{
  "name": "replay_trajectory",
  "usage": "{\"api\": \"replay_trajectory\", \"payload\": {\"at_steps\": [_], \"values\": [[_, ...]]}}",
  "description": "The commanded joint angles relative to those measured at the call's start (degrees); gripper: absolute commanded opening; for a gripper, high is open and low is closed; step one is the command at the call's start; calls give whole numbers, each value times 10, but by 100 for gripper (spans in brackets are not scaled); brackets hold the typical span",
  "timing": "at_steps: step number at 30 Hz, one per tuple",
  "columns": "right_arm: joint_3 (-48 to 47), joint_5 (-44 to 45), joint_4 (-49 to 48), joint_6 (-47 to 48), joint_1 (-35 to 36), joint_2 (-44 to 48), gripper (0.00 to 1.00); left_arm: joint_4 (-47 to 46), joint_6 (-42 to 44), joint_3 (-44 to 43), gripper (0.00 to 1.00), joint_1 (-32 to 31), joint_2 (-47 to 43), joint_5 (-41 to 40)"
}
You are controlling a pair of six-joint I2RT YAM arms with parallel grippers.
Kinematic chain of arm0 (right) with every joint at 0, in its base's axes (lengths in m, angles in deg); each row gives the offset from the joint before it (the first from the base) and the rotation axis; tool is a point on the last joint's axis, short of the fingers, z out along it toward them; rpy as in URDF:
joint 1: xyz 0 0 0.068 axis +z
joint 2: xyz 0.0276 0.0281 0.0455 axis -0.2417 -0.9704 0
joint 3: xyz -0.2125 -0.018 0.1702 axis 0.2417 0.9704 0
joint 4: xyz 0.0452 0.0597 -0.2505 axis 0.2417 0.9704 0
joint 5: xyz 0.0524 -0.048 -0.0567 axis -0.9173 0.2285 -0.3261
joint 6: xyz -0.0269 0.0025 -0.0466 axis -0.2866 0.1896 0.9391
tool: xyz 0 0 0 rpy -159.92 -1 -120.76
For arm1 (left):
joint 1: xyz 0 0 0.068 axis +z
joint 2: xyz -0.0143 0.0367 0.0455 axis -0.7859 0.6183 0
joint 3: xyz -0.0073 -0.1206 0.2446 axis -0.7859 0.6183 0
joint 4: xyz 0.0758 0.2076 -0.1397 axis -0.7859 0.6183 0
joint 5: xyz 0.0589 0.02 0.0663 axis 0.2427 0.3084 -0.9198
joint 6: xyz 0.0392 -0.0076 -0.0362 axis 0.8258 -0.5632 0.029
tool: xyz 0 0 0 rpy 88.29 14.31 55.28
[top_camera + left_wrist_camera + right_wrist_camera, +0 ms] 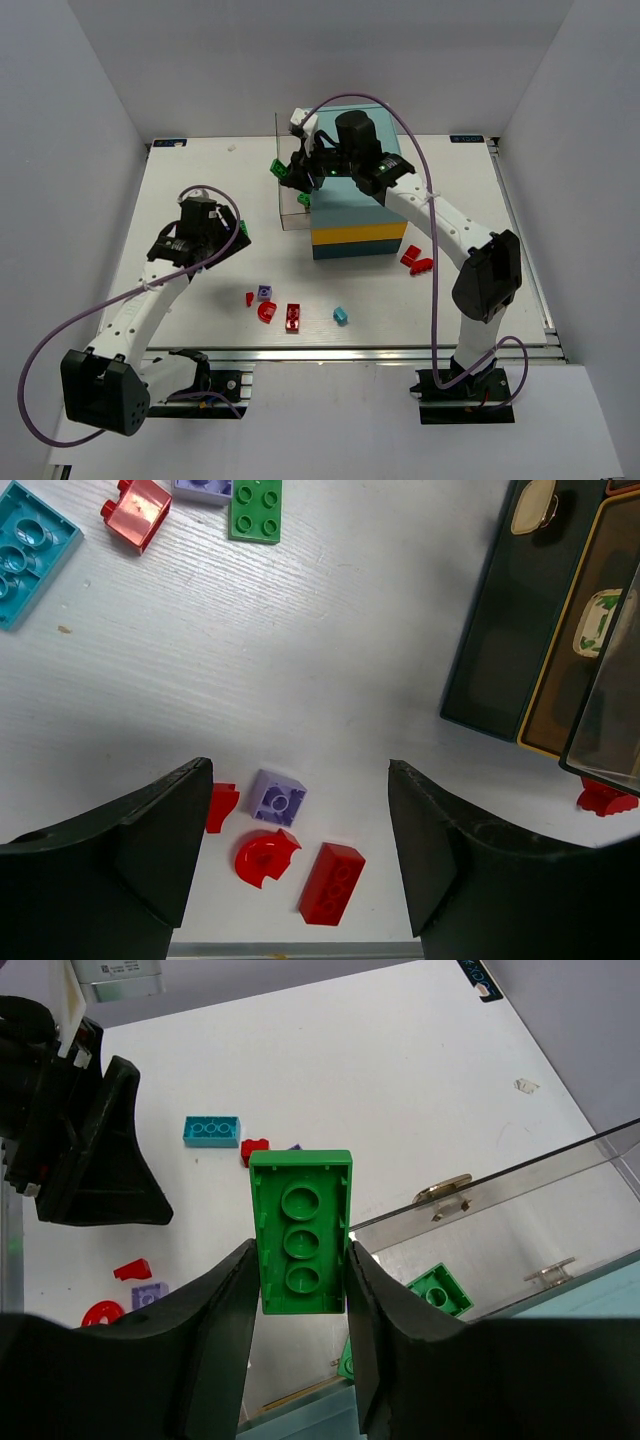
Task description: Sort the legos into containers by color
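A white table [380,300] sits inside plain white walls. At its far middle stands a cabinet [358,225] in light teal, yellow and darker teal layers. A clear drawer [290,214] is pulled out on the cabinet's left side. The right gripper [300,1260] hangs over that drawer, its fingers [225,1330] clenched on the long sides of a green brick [300,1230] whose hollow underside faces the wrist camera. Inside the drawer lies another green piece [438,1290]. There may be a second one lower at the drawer's edge, though it is mostly hidden.

The left gripper [300,780] hovers over the table left of the cabinet, jaws spread wide with nothing between them. Toward the near edge lie a purple brick [277,798], a red arch [265,857], a red brick [332,882] and a small red chip [220,806], close together. A light blue brick [340,315] lies right of this group. By the left arm sit a teal plate [25,550], a red block [135,510] and a green square [255,510]. Two red pieces [416,260] rest together just right of the cabinet's near corner.
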Motion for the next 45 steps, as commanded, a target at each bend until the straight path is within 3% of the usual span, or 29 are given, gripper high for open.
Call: {"api": "replay_trajectory", "payload": {"at_steps": [1,6,11,15,18,22,25,29,35,45], "values": [[-16,9,-12,-3,-2,7,43,-13,0,2,81,1,4,2],[-2,10,-12,4,-4,10,58,-28,5,-8,81,1,29,5],[5,5,-16,6,-8,23,61,-40,13,-24,81,1,69,5],[29,-13,-44,-15,-19,70,51,-51,20,-42,77,1,104,-11],[71,-11,-77,-35,-34,118,32,-61,20,-49,66,1,140,-23],[139,-13,-91,-39,-58,183,27,-71,17,-82,59,1,210,-45],[193,-9,-97,-31,-78,237,35,-66,20,-116,60,1,271,-58],[243,6,-101,-25,-102,294,56,-57,41,-166,66,1,338,-67],[285,14,-90,-36,-134,339,62,-24,63,-236,72,1,427,-96],[306,3,-81,-58,-173,354,62,-1,83,-272,72,1,495,-127]]}}
